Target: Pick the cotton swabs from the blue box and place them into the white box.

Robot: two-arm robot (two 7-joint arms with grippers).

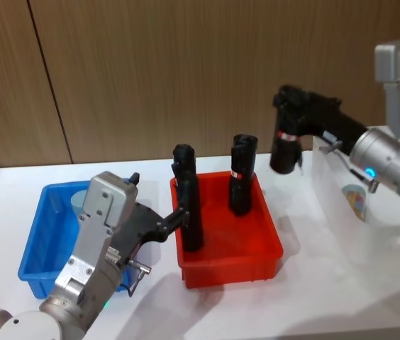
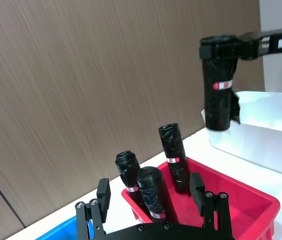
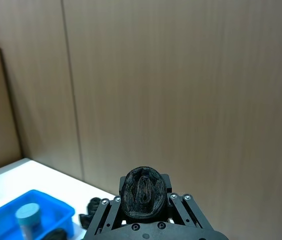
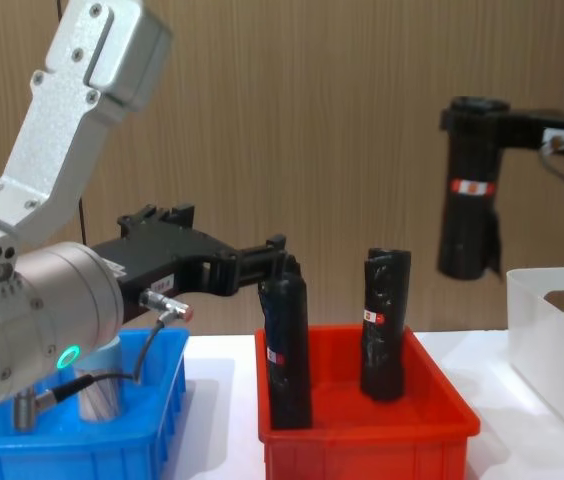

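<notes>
— What do we have on the left of the white surface (image 1: pixel 257 312)?

— We see the blue box (image 1: pixel 40 241) there, with one of the cotton swabs (image 1: pixel 81 202), a pale-lidded jar, standing at its far side. Our left gripper (image 4: pixel 280 258) reaches right from above that box to the red bin (image 1: pixel 232 258), its jaws set wide at the top of a black cylinder (image 1: pixel 189 205) in the near left of the bin.

— And further right?

— A second black cylinder (image 1: pixel 241 177) stands upright at the far side of the red bin. Beyond it our right gripper (image 4: pixel 474 118) hangs in the air, jaws closed on a third black cylinder (image 4: pixel 467 205), held upright beside the far left corner of the white box (image 1: pixel 356 212).
</notes>
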